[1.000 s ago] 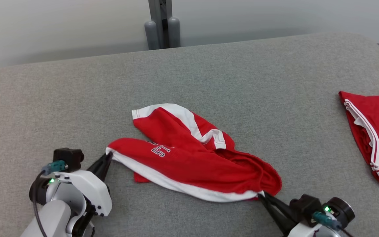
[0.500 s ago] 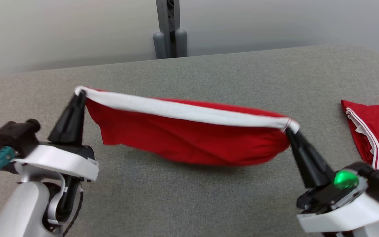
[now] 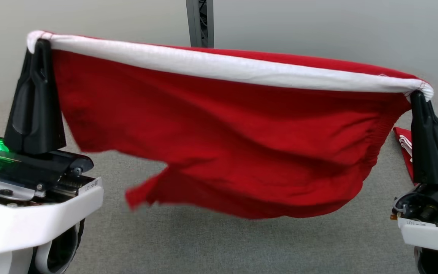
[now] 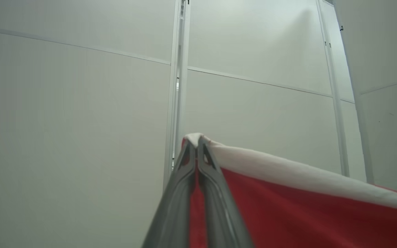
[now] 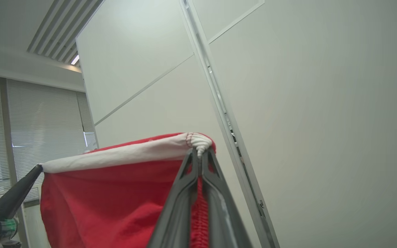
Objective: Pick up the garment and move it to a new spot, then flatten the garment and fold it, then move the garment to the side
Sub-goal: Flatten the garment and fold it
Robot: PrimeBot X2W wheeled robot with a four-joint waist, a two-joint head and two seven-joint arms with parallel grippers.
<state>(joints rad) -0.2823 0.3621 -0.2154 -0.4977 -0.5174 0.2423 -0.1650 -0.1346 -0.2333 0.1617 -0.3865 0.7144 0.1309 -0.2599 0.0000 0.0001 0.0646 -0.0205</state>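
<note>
From the head view, held the red garment up off the grey cloth-covered table, above its middle and touching nothing below, with the loose hem hanging uneven and one lower corner blurred. Clamped the left gripper fully shut on the left end of the white band and the right gripper fully shut on the right end, pulling the band into a nearly straight line between them. Noted a soft, matte knit with elastic gathers near the right end, and a second red piece with white stripes lying at the table's right edge. From the left wrist view, saw two dark tapered fingers pressed together with red cloth pinched in the seam and white band bunched over the tips, against pale wall panels. From the right wrist view, saw the same closed pinch on a puckered, stitched band end. Judged the step in hand to be the lift almost straight up off the table. Best done by holding both ends level and the band taut, lowering the hem first to lay the cloth out without bunching, and steering clear of the second piece.
</note>
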